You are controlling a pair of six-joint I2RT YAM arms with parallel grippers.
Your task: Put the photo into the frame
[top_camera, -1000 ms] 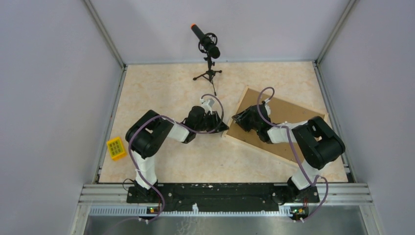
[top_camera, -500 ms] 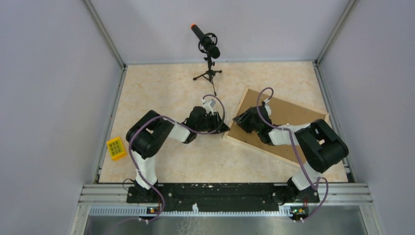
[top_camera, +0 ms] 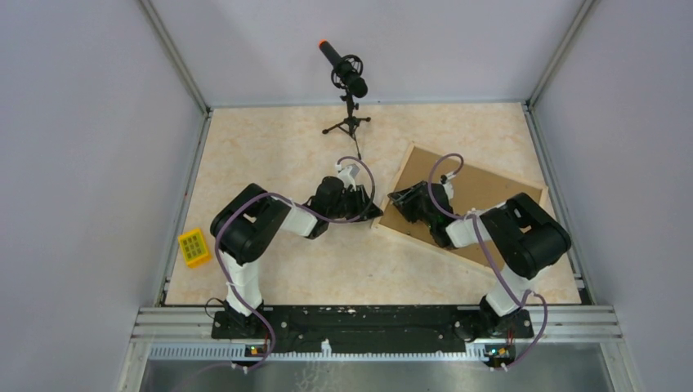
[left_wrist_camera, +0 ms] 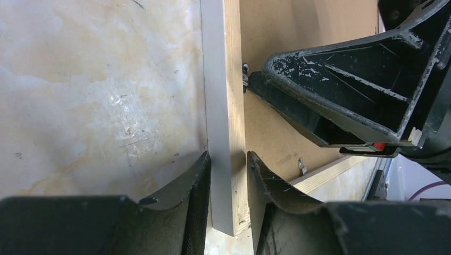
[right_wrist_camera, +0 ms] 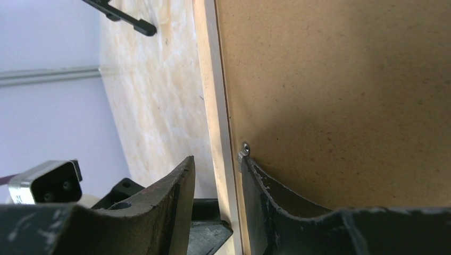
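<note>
The frame (top_camera: 406,238) lies face down right of centre, its brown backing board (top_camera: 490,188) up. My left gripper (top_camera: 374,214) is shut on the pale wood rail (left_wrist_camera: 223,95) at the near left corner, one finger on each side (left_wrist_camera: 228,164). My right gripper (top_camera: 395,198) straddles the same left rail (right_wrist_camera: 213,79) farther along. It is open (right_wrist_camera: 217,164): the inner finger rests on the backing (right_wrist_camera: 345,95) by a metal clip (right_wrist_camera: 244,149), and the outer finger stands clear of the rail. The photo is hidden.
A microphone on a small tripod (top_camera: 347,82) stands at the back centre, its leg (right_wrist_camera: 127,21) near the frame's far corner. A yellow block (top_camera: 194,247) lies by the left wall. Grey enclosure walls ring the table.
The right arm's elbow and cable loop shifted slightly while its gripper stayed at the frame's left rail. The left arm has not moved.
</note>
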